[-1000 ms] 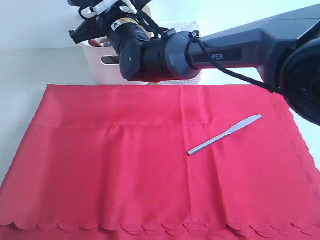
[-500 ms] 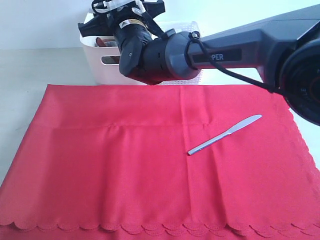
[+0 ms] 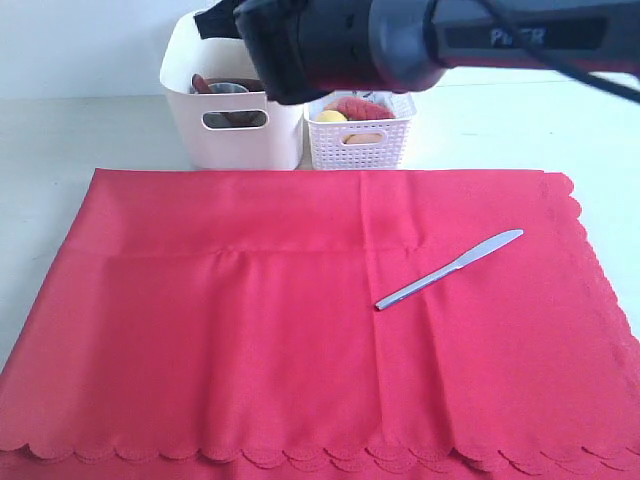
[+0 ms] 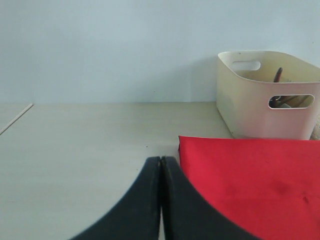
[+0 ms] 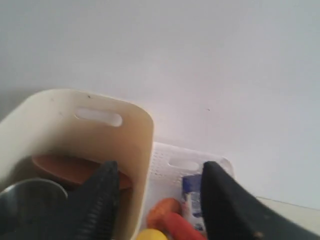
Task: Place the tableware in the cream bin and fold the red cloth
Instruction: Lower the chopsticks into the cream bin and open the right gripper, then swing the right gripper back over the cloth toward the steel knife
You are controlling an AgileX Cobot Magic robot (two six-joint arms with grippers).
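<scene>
The red cloth (image 3: pixel 300 320) lies spread flat over the table. A metal knife (image 3: pixel 450 270) rests on its right half. The cream bin (image 3: pixel 235 125) stands behind the cloth's far edge and holds a steel cup (image 5: pixel 30 195), a brown plate (image 5: pixel 65 167) and a brown handle (image 4: pixel 278 74). My right gripper (image 5: pixel 160 166) hovers high above the bin's right wall, open, with nothing between its fingers. My left gripper (image 4: pixel 161 159) is shut and empty, well above bare table beside the cloth's (image 4: pixel 250 185) left far corner.
A white perforated basket (image 3: pixel 360 145) with a lemon (image 3: pixel 332 117), sausage and a small blue-white carton (image 5: pixel 192 192) stands right of the cream bin. The right arm's dark body (image 3: pixel 400 40) spans the top of the exterior view. A pale wall is behind.
The right arm has moved sideways above the cream bin at about the same height. Its jaws, shut before, now stand open. The knife and cloth have not moved.
</scene>
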